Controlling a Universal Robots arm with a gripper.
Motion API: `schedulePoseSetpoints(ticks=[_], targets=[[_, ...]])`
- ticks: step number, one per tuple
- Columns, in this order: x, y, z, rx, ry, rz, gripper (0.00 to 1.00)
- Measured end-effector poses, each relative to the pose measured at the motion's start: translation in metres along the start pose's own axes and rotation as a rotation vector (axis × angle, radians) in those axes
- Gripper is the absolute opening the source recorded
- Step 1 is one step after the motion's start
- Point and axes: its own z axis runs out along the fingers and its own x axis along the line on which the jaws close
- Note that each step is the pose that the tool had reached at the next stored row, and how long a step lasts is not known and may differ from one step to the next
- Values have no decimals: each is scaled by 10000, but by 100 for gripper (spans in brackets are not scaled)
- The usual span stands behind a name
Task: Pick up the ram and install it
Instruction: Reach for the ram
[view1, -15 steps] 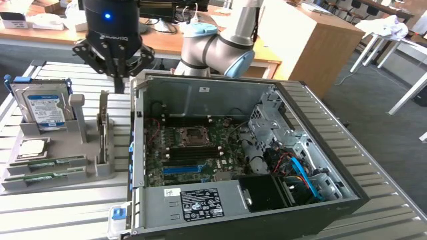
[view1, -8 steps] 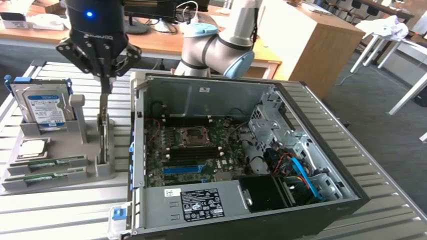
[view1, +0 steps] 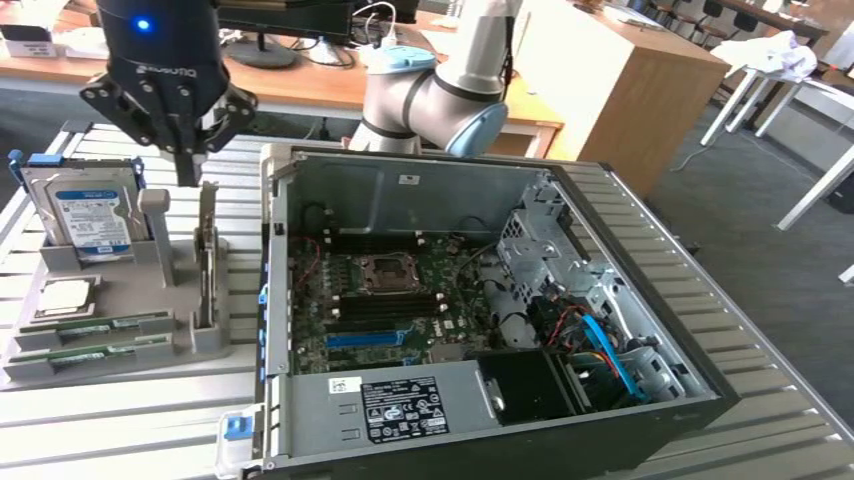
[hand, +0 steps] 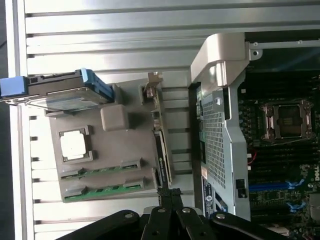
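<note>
Two slim green ram sticks lie side by side in slots at the front of a grey holder tray. In the wrist view the same ram sticks lie in the tray. My gripper hangs above the tray's back part, near the upright expansion card, well above the sticks. Its fingers are shut together with nothing between them. In the wrist view the closed gripper points down beside the card.
A hard drive stands at the tray's back, and a processor chip lies in front of it. The open computer case with its motherboard and a blue slot fills the exterior view's right. All rests on a ribbed metal table.
</note>
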Motion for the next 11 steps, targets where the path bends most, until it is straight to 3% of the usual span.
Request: schedulePoseSetpoints(ticks=[11], targets=[[265, -20, 10, 4, 52, 2, 10]])
